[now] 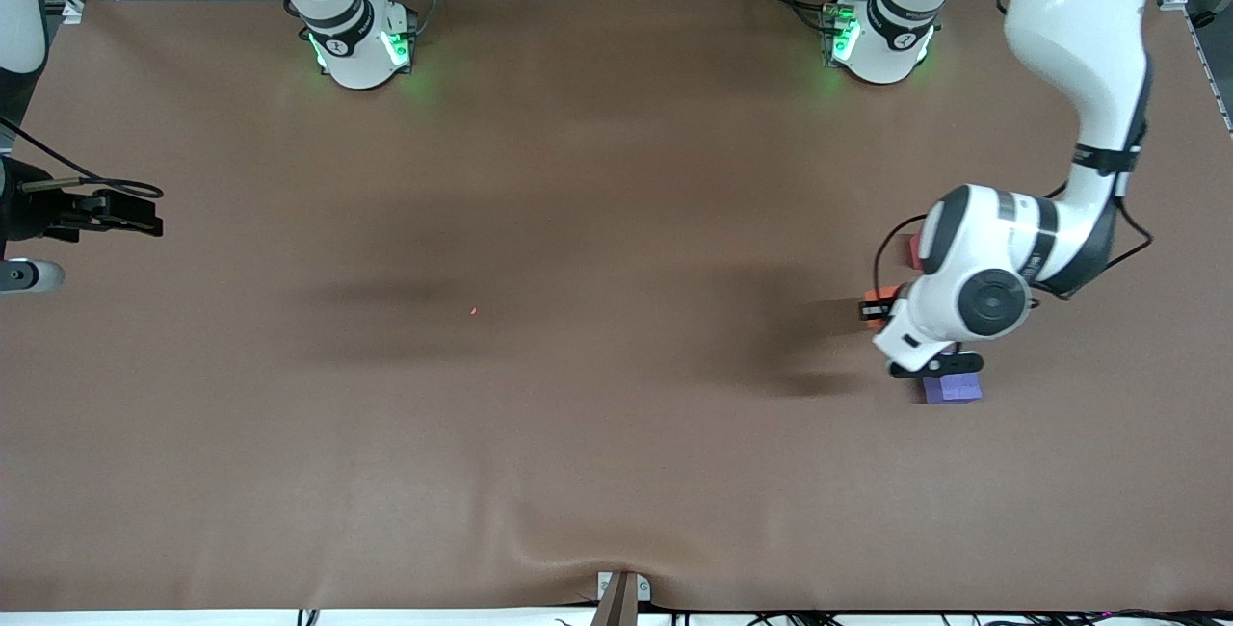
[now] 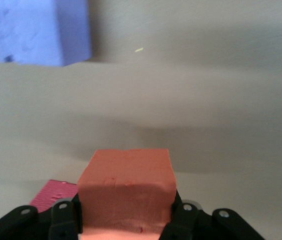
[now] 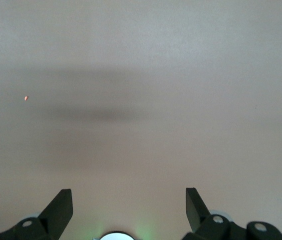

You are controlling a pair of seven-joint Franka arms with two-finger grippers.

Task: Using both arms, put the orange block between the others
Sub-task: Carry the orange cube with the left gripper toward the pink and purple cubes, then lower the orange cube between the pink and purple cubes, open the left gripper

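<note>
My left gripper (image 1: 875,308) is shut on the orange block (image 1: 878,297), which fills the space between its fingers in the left wrist view (image 2: 126,175). The block is held in the air to one side of the two others, at the left arm's end of the table. The pinkish-red cube (image 1: 908,250) lies farther from the front camera, partly hidden by the arm, and shows beside the fingers (image 2: 53,195). The purple-blue cube (image 1: 952,388) lies nearer to the camera (image 2: 38,30). My right gripper (image 1: 144,217) waits open and empty (image 3: 128,200) over the right arm's end of the table.
A brown cloth (image 1: 578,414) covers the table. A tiny red speck (image 1: 474,310) lies near the middle. The two green-lit bases (image 1: 361,48) (image 1: 877,43) stand along the edge farthest from the front camera.
</note>
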